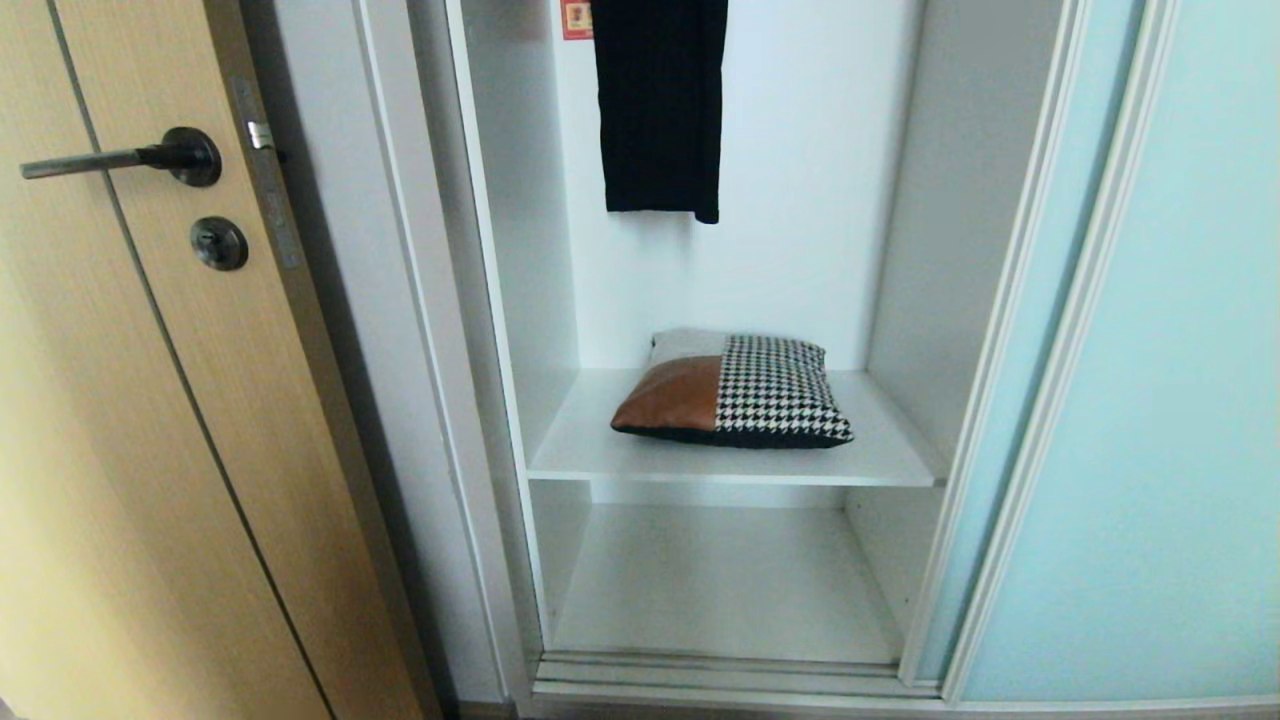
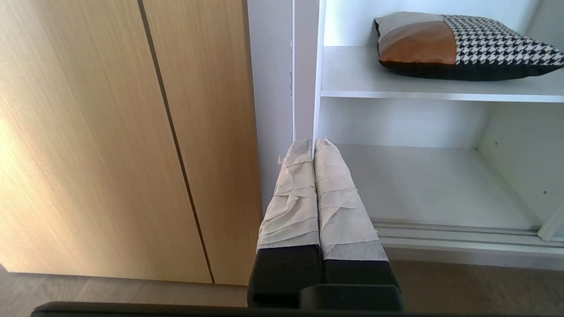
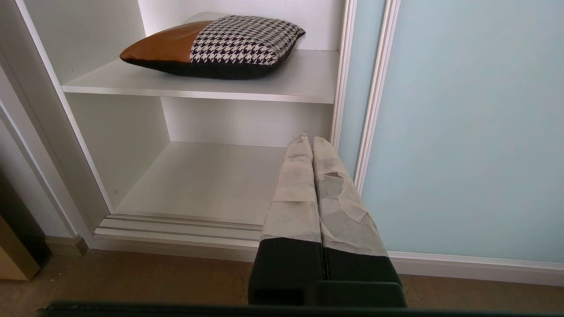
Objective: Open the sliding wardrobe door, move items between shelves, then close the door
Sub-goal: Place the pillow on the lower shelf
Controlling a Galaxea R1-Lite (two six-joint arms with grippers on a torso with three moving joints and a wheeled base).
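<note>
The sliding wardrobe door (image 1: 1150, 400), frosted pale aqua glass, stands slid to the right, and the compartment is open. The item (image 1: 735, 392), a cushion-like bundle in rust-brown, houndstooth and black, lies on the upper white shelf (image 1: 600, 450). The lower shelf (image 1: 720, 580) is bare. Neither arm shows in the head view. My left gripper (image 2: 313, 143) is shut with nothing in it, low before the wardrobe's left post, with the item (image 2: 462, 44) above it. My right gripper (image 3: 310, 140) is shut and empty too, low beside the door's frame (image 3: 365, 132), below the item (image 3: 216, 46).
A tan wooden door with a dark lever handle (image 1: 130, 157) stands left of the wardrobe. A long black garment (image 1: 660, 110) hangs above the upper shelf. A sliding track (image 1: 720, 675) runs along the wardrobe's base, with wooden floor (image 3: 132, 273) in front.
</note>
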